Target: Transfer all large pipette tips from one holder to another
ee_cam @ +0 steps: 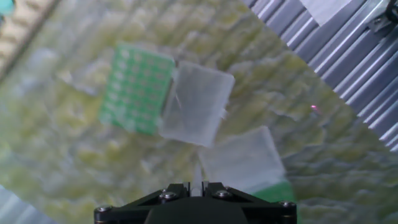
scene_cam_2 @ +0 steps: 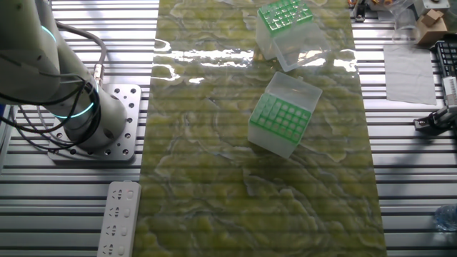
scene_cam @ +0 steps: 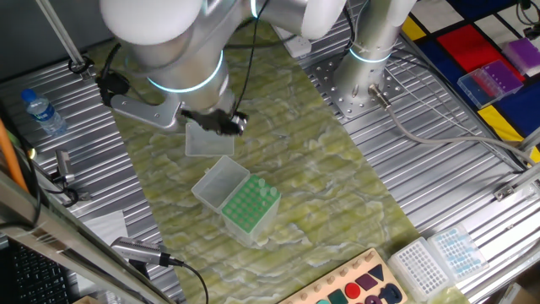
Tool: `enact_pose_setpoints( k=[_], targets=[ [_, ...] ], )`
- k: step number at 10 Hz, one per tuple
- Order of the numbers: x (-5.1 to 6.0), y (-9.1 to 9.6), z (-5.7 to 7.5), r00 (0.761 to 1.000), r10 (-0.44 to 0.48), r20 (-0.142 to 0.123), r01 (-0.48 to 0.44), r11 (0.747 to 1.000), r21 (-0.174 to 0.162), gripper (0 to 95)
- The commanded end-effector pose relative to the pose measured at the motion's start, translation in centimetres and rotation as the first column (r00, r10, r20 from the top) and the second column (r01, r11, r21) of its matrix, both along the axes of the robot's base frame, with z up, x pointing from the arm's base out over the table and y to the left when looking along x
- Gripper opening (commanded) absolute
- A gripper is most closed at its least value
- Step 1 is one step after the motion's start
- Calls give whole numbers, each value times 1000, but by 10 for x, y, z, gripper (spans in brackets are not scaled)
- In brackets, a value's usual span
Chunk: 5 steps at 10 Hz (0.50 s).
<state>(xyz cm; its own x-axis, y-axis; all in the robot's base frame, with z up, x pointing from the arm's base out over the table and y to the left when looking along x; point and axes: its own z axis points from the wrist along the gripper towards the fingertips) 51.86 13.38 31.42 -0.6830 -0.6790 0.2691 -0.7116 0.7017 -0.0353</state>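
Observation:
Two holders with green racks and open clear lids stand on the green mat. One holder (scene_cam: 245,205) (scene_cam_2: 280,121) (ee_cam: 137,87) is in the middle, with a few pale large pipette tips (scene_cam: 263,191) at one edge. The other holder (scene_cam_2: 285,18) lies under the hand; in the first fixed view only its lid (scene_cam: 205,139) shows. My gripper (scene_cam: 226,123) (ee_cam: 197,184) hovers above that lid (ee_cam: 239,158), shut on one pale tip (ee_cam: 197,173) that pokes out between the fingers. The gripper is out of the other fixed view.
A water bottle (scene_cam: 42,112) stands at the left. Purple tip boxes (scene_cam: 489,80) are at the back right and clear racks (scene_cam: 439,257) at the front right. The arm's base (scene_cam: 371,51) (scene_cam_2: 93,121) is bolted beside the mat. A power strip (scene_cam_2: 118,218) lies near it.

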Motion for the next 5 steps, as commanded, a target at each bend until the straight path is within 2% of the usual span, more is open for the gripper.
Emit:
enact_pose_setpoints(
  k=[1,4,5],
  targets=[
    [-6,-39,-14,995,98,0,-98,995,-27,0],
    [-6,-47,-21,995,96,13,-96,995,-38,0],
    [-4,-46,-20,997,77,15,-77,997,-26,0]
  ],
)
